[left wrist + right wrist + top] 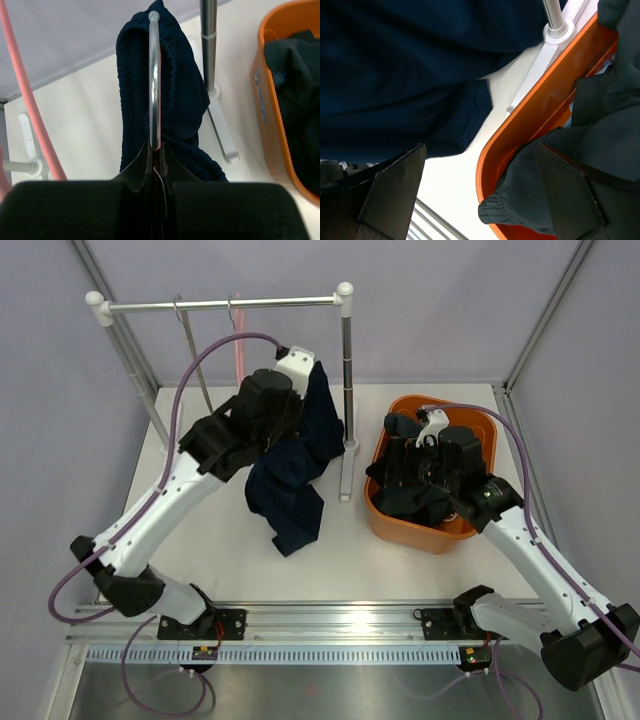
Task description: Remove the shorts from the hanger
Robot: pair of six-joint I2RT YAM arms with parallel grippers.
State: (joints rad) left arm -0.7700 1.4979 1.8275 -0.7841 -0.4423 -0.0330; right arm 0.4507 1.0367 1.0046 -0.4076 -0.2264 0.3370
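White table, pale walls, clothes rack at far left. The left gripper is clamped on a wire hanger carrying the navy shorts. The right gripper gapes wide over charcoal shorts in the orange bin at right.

1. The dark navy shorts in front of you are matt cloth, ribbed at the waistband.
2. The hanger hook is smooth, bright metal wire with a shine along it.
3. Your orange bin is smooth plastic with a slight gloss.
4. The charcoal shorts in it are soft, matt cloth.
5. The rack pole looks like satin-finished metal.
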